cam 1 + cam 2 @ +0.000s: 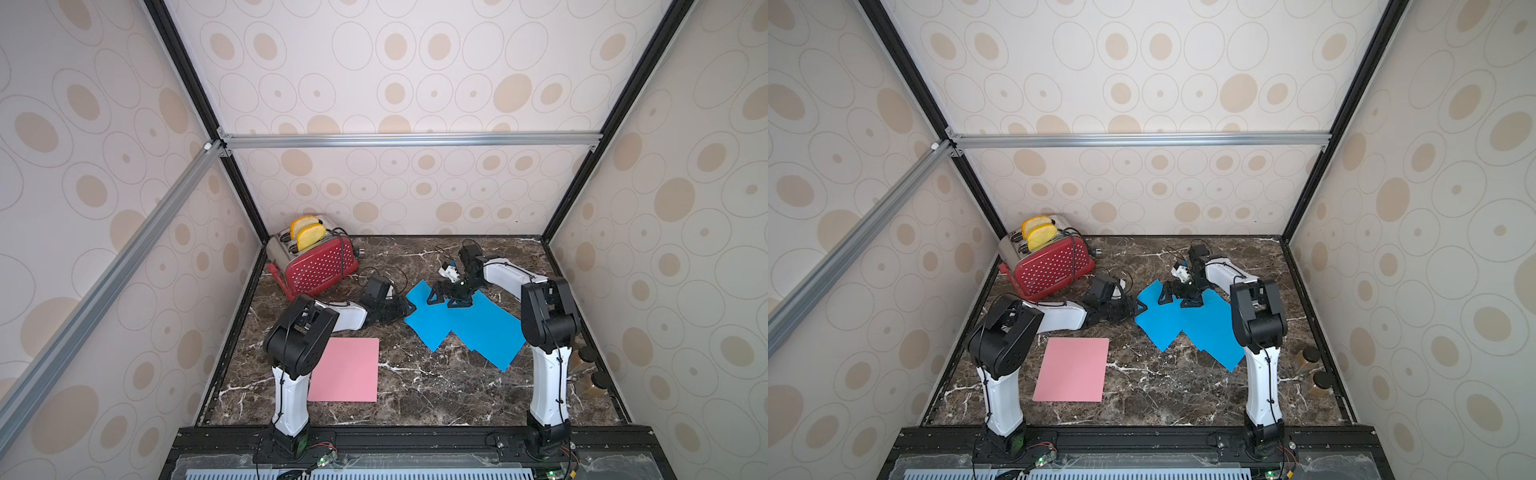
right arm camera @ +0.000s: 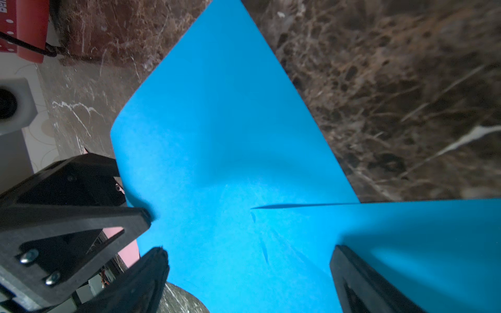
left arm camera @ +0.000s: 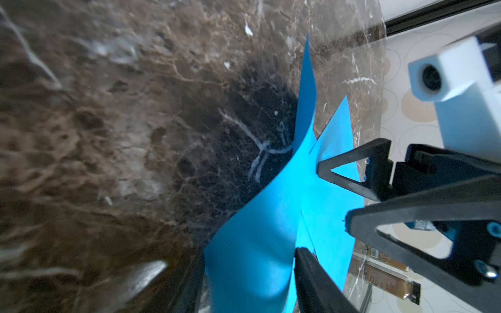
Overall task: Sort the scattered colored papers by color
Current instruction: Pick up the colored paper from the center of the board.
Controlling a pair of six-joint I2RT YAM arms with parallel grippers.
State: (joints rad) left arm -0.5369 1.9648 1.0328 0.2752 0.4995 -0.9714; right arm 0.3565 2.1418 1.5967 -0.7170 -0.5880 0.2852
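Overlapping sky-blue papers [image 1: 469,328] [image 1: 1196,328] lie right of the table's middle. One pink paper [image 1: 347,370] [image 1: 1073,370] lies flat near the left arm. My left gripper [image 1: 409,308] [image 3: 252,276] sits low at the blue pile's left edge. Its jaws stand apart, and a raised, bowed edge of blue paper [image 3: 257,244] fills the gap between them. My right gripper [image 1: 448,300] [image 2: 249,271] is wide open over the pile's far part, fingertips down at the blue sheet [image 2: 230,135]. A sliver of pink [image 2: 130,249] shows beside it.
A red toaster [image 1: 320,270] with two bread slices stands at the back left, its cord trailing towards the left arm. Two brown jars [image 1: 588,355] stand by the right table edge. Patterned walls enclose the dark marble table [image 1: 415,399].
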